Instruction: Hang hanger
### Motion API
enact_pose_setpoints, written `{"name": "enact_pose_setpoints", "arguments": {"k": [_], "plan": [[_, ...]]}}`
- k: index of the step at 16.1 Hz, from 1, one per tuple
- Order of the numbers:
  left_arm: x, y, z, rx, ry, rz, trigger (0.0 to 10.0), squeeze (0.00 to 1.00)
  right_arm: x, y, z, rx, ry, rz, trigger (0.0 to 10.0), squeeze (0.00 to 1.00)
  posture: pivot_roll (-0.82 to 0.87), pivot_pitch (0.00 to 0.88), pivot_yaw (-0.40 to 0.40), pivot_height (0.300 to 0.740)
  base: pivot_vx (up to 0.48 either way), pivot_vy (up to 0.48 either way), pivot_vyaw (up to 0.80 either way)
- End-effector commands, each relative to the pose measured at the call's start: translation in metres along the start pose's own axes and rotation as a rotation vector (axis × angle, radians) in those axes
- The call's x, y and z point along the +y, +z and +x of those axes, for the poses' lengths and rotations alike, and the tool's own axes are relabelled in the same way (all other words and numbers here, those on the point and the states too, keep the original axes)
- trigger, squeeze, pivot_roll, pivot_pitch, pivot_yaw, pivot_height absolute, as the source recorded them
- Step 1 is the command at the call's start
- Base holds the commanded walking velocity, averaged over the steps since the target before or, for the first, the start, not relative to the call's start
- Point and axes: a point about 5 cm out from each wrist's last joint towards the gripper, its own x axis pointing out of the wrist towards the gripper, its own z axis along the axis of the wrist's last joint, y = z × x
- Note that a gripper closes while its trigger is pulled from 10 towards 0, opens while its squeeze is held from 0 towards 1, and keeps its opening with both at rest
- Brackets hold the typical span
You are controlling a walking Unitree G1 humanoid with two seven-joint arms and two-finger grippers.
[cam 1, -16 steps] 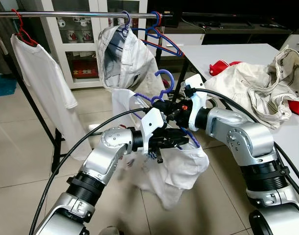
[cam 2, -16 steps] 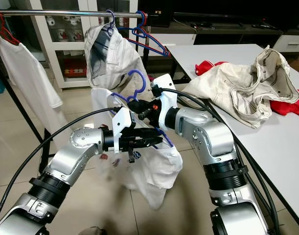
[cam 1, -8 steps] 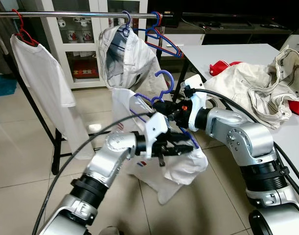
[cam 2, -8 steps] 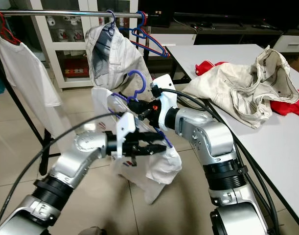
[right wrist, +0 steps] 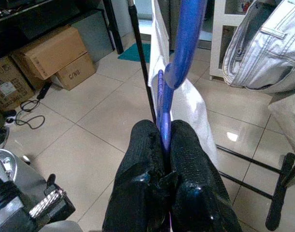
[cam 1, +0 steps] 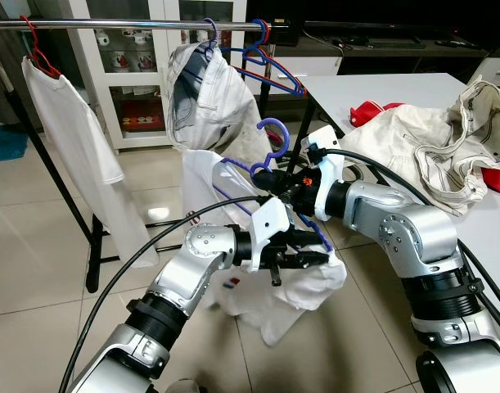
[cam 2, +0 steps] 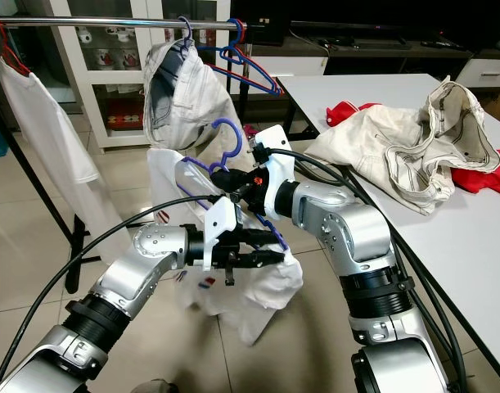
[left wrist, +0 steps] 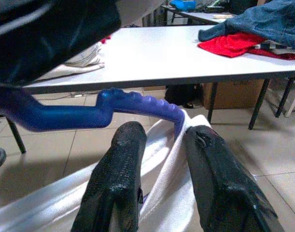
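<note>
The right gripper (right wrist: 165, 140) is clenched on the purple hanger (cam 1: 270, 135), its two black fingers (right wrist: 142, 145) pressed tight against the thin neck of the plastic, with the hook rising above it. A white garment (cam 1: 303, 282) hangs on that hanger and droops below both grippers toward the tiled floor (cam 1: 37, 270). The left gripper (left wrist: 159, 145) sits just below and in front of the right one, at the hanger's lower arm; its fingers (left wrist: 120, 164) stand a little apart with a fold of the white garment running up between them, and the notched blue end of the hanger lies just past the fingertips. The clothes rail (cam 1: 110, 24) runs above and beyond both grippers, carrying a pale jeans garment (cam 1: 209, 98), blue hangers (cam 1: 270, 65) and a white shirt (cam 1: 69, 139). A white table (cam 1: 380, 90) with heaped clothes stands beside the right arm.
</note>
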Motion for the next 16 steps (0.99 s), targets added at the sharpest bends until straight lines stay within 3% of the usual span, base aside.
{"name": "enact_pose_setpoints", "arguments": {"k": [1,3,4,5,7,8,9,11,12,16], "plan": [[-0.003,0.000,0.004,0.003,-0.031,-0.002,6.7,0.00,0.001,0.007,-0.004,-0.026,0.006,-0.013,10.0,0.00,-0.01,0.000,-0.060,0.740,0.000,0.000,0.00],[-0.006,-0.007,0.003,0.045,-0.051,0.002,6.7,0.00,0.002,0.008,-0.002,-0.024,0.012,-0.012,10.0,0.00,-0.01,0.000,-0.061,0.740,0.000,0.000,0.00],[-0.006,-0.008,0.002,0.053,-0.053,0.005,7.4,0.00,0.002,0.008,-0.002,-0.025,0.013,-0.011,10.0,0.00,-0.01,0.000,-0.061,0.740,0.000,0.000,0.00],[-0.006,-0.009,0.003,0.056,-0.056,0.006,10.0,0.00,0.002,0.008,-0.002,-0.026,0.014,-0.011,10.0,0.00,-0.01,0.000,-0.061,0.740,0.000,0.000,0.00],[-0.004,-0.006,0.002,0.031,-0.040,-0.019,10.0,0.00,0.002,0.009,-0.002,-0.027,0.013,-0.011,10.0,0.00,-0.01,0.000,-0.060,0.740,0.000,0.000,0.00],[-0.003,-0.004,0.001,0.012,-0.035,-0.051,10.0,0.09,0.002,0.009,-0.002,-0.027,0.013,-0.011,10.0,0.00,-0.01,0.000,-0.060,0.740,0.000,0.000,0.00],[0.000,0.000,-0.001,-0.013,-0.026,-0.061,10.0,1.00,0.002,0.009,-0.002,-0.026,0.011,-0.011,10.0,0.00,-0.01,0.000,-0.061,0.740,0.000,0.000,0.00],[0.004,0.006,-0.006,-0.044,-0.002,-0.055,10.0,1.00,0.001,0.008,-0.003,-0.022,0.008,-0.009,10.0,0.00,-0.01,0.000,-0.063,0.740,0.000,0.000,0.00],[0.005,0.010,-0.010,-0.060,0.001,-0.060,10.0,0.00,0.001,0.008,-0.004,-0.019,0.008,-0.008,10.0,0.00,-0.01,0.000,-0.070,0.740,0.000,0.000,0.00],[-0.008,0.010,-0.011,-0.050,-0.088,-0.114,10.0,0.00,0.000,0.008,-0.004,-0.008,0.019,-0.014,10.0,0.00,-0.02,0.000,-0.088,0.740,0.000,0.000,0.00]]}}
